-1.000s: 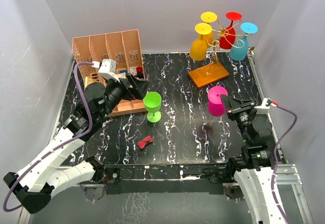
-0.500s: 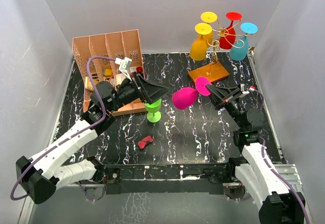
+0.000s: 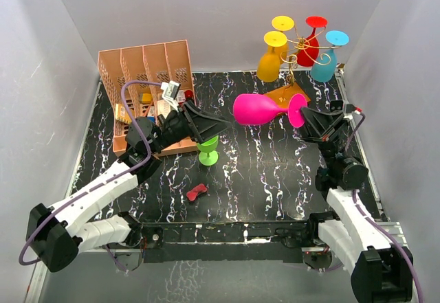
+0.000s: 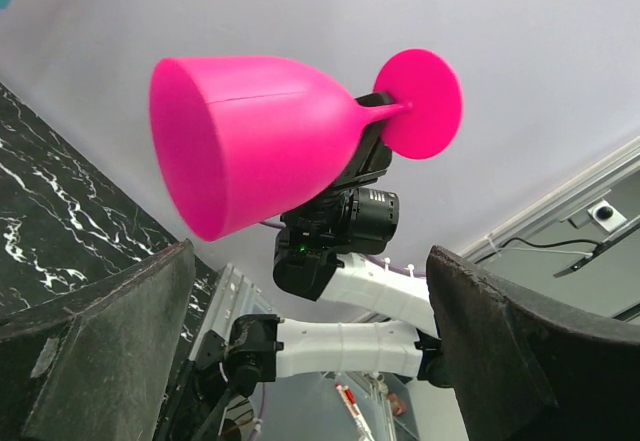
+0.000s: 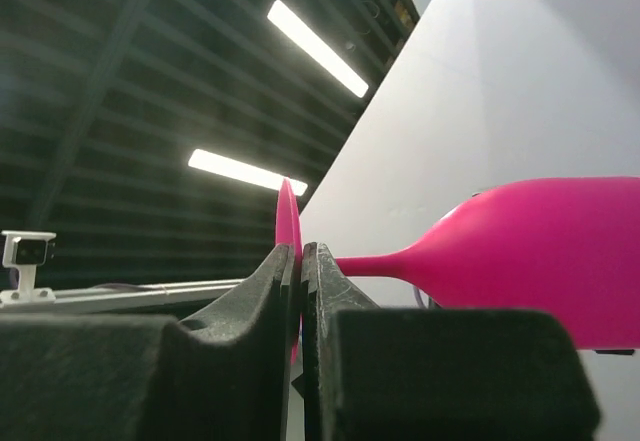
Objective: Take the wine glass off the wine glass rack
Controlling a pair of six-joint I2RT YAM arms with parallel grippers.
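Observation:
My right gripper (image 3: 307, 119) is shut on the round foot of a pink wine glass (image 3: 258, 108), holding it sideways in the air, bowl pointing left. The right wrist view shows the foot (image 5: 289, 251) pinched between the fingers. The glass fills the upper left wrist view (image 4: 250, 141). My left gripper (image 3: 218, 121) is open and empty, raised, its fingers aimed at the bowl and just short of it. The gold wire rack (image 3: 297, 52) on its wooden base (image 3: 282, 98) stands at the back right with two yellow, a red and a blue glass hanging on it.
A green wine glass (image 3: 206, 145) stands upright under my left gripper. A pink slotted file organiser (image 3: 148, 66) with small items sits at the back left. A small red object (image 3: 196, 192) lies on the black marbled table near the front.
My right gripper has lifted the pink glass and tipped it to horizontal, bowl towards the left arm. My left arm has reached right and up, its open fingers now near the bowl.

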